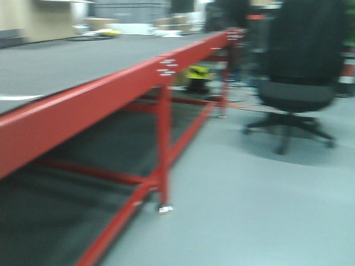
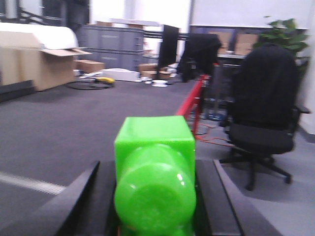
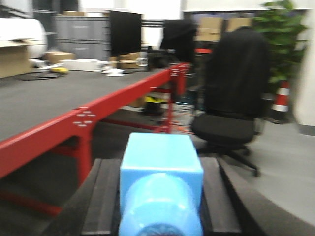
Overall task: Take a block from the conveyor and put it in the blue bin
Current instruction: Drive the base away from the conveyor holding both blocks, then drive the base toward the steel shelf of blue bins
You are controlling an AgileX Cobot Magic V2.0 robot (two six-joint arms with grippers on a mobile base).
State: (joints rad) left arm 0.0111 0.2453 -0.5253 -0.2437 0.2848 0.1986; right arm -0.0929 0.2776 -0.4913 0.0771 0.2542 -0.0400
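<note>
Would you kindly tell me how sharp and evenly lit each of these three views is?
Front-facing view: smeared throughout, the conveyor and office chair soft-edged, with a greenish cast. Left wrist view: the far wall is blown out white, and the background is soft. Right wrist view: blurred overall.

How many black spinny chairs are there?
1. The black chair stands on the floor beside the red frame of the conveyor. A blurry dark shape further back might hide another.
</note>
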